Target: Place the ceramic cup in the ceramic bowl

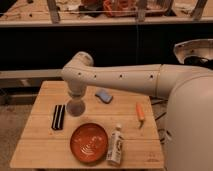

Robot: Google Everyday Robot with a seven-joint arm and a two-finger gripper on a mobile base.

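Observation:
The ceramic cup (75, 107), small and pale grey, hangs well above the wooden table (45, 150) under the end of my white arm. My gripper (75, 100) points straight down and is shut on the cup; its fingers are mostly hidden by the wrist. The ceramic bowl (89, 142), wide and orange-brown with pale curved lines inside, sits at the table's front middle. The cup is behind the bowl's back-left rim and slightly to its left, apart from it.
A black rectangular object (58, 116) lies left of the cup. A white bottle (116, 145) lies right beside the bowl. A blue sponge (103, 95) and an orange tool (140, 112) rest further right. A dark shelf runs behind the table.

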